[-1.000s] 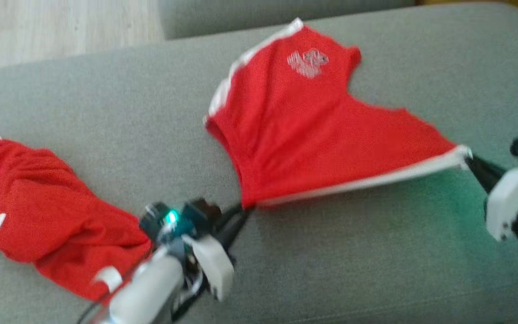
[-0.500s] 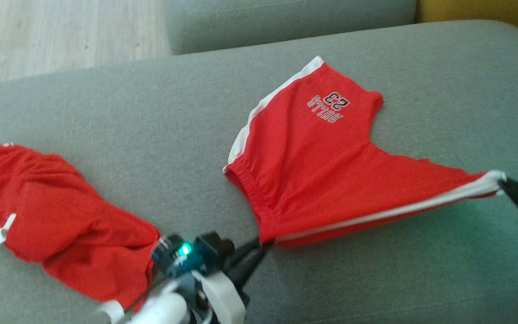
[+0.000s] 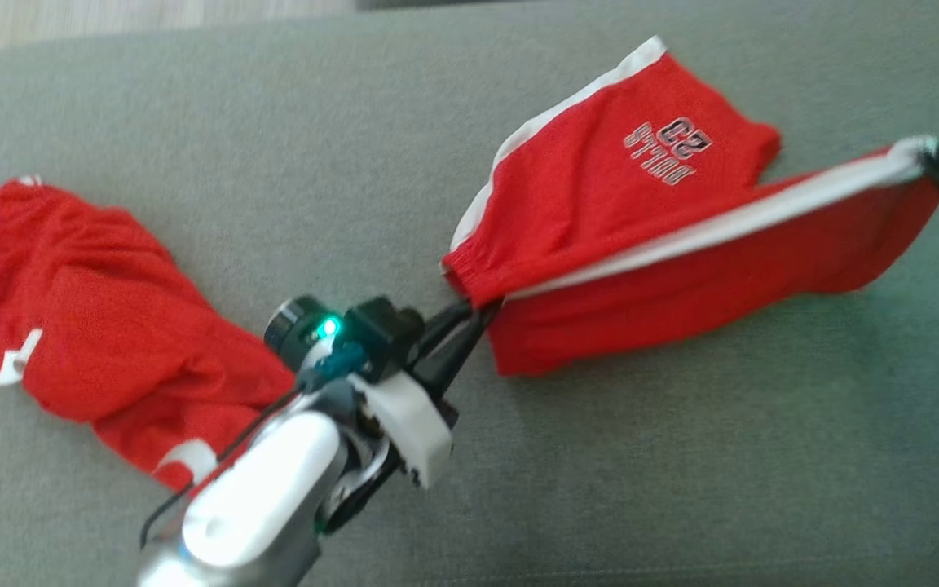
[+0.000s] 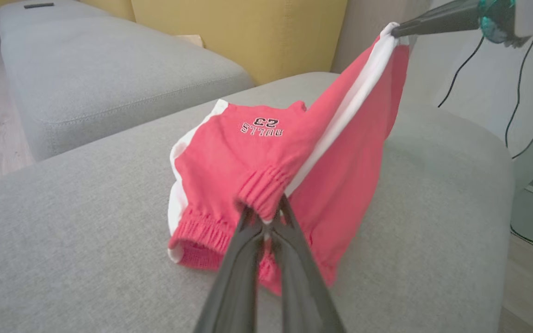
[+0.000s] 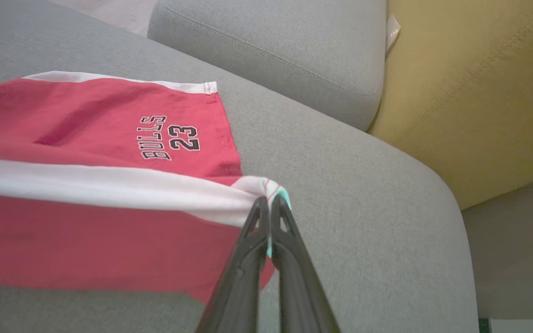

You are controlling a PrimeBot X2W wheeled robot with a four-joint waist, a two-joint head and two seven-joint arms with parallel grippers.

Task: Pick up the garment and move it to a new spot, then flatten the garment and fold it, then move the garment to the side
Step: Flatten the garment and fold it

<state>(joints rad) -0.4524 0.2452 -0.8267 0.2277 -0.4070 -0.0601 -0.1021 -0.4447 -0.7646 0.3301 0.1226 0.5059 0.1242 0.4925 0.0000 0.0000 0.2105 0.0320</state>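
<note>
Red shorts (image 3: 600,187) with white side stripes, lettered "BULLS 23" (image 5: 169,138), are partly lifted off the grey cushion (image 3: 274,122). Closed on the elastic waistband is the left hand (image 3: 479,312); closed on the stripe's far end is the right hand (image 3: 930,153). A second red garment (image 3: 94,326) lies well apart, leftward.

Probably a home living room: grey upholstered sofa seat (image 4: 86,222) (mustard back cushion (image 5: 479,92) behind), pale wood floor (image 3: 111,15) far left
</note>
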